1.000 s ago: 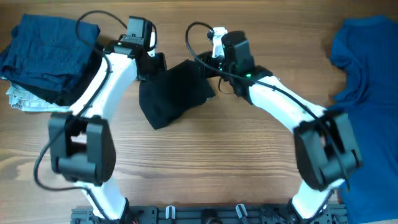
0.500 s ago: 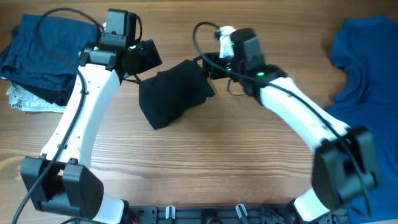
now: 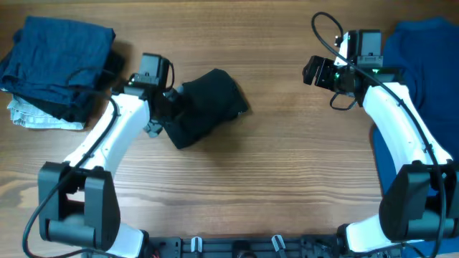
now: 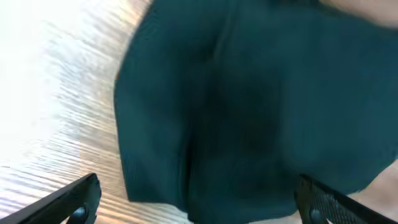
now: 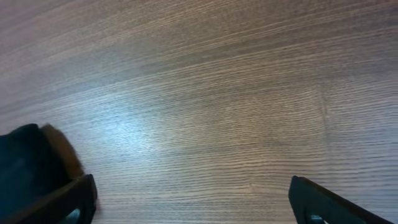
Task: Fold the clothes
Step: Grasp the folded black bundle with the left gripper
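Observation:
The black shirt (image 3: 208, 104) lies folded in a small bundle on the wooden table (image 3: 272, 172), left of centre. My left gripper (image 3: 166, 109) is at its left edge, open. In the left wrist view the dark fabric (image 4: 249, 99) fills the frame just ahead of the spread left gripper (image 4: 199, 208), with nothing pinched. My right gripper (image 3: 310, 72) hangs open well to the right of the bundle, over bare wood. The right wrist view shows the right gripper (image 5: 196, 211) wide apart above the table, with the black shirt (image 5: 25, 165) at the left edge.
A stack of folded navy pieces (image 3: 57, 61) rests at the far left on a pale cloth (image 3: 32, 118). A royal-blue shirt (image 3: 423, 79) lies spread along the right edge, under the right arm.
Both grippers opened. The right arm swung away to the right; the left came down to the bundle's left edge.

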